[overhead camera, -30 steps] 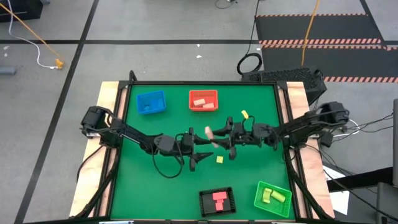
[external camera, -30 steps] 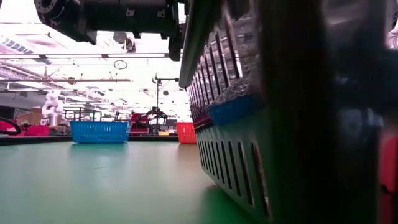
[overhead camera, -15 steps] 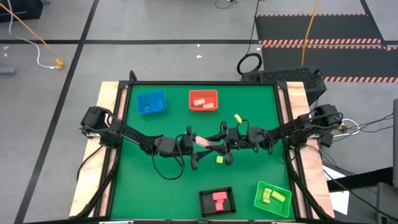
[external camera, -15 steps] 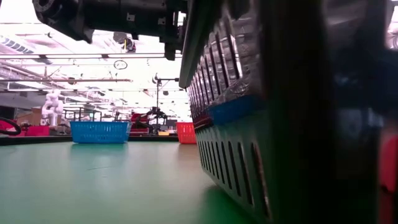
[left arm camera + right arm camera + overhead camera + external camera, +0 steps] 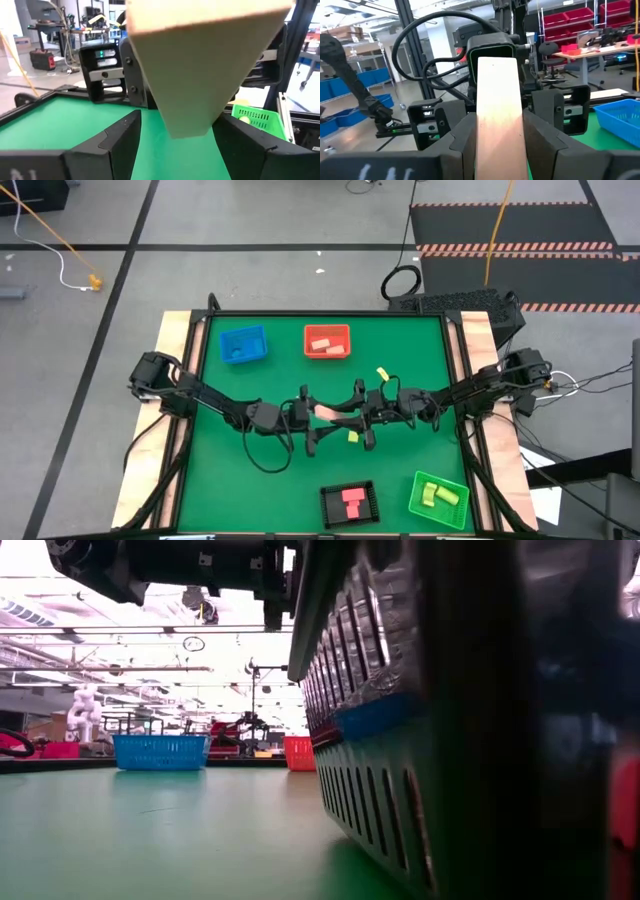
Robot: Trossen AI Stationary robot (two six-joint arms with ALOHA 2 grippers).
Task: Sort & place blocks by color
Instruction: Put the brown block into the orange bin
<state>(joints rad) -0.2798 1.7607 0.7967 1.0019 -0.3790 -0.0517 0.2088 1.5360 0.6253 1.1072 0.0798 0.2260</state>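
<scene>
A tan wooden bar (image 5: 332,411) hangs above the table's middle between my two grippers, lifted clear of the green mat. My right gripper (image 5: 358,418) comes from the right and is shut on it. My left gripper (image 5: 318,423) faces it from the left, open; in its wrist view the fingers (image 5: 120,137) stand on either side of the bar's free end (image 5: 200,75). One small yellow block lies on the mat, just below the grippers. My right gripper pinches the tan bar between its two fingers (image 5: 465,142) at the end nearest it (image 5: 500,135). The fingers come about level from the table's right and lie along the bar. The bar is lifted clear and sticks out toward my left gripper.
The blue tray (image 5: 243,344) and the red tray (image 5: 327,340), which holds tan blocks, sit at the far side. The black tray (image 5: 349,503) with pink blocks and the green tray (image 5: 438,496) with yellow-green blocks sit near. The black tray's wall (image 5: 400,790) fills the low view's right.
My right gripper has carried the tan bar toward the table's left and slightly nearer, up to my left gripper. The bar, first slanted and clear of the left fingers, now lies between the two grippers with its free end between the open left fingers.
</scene>
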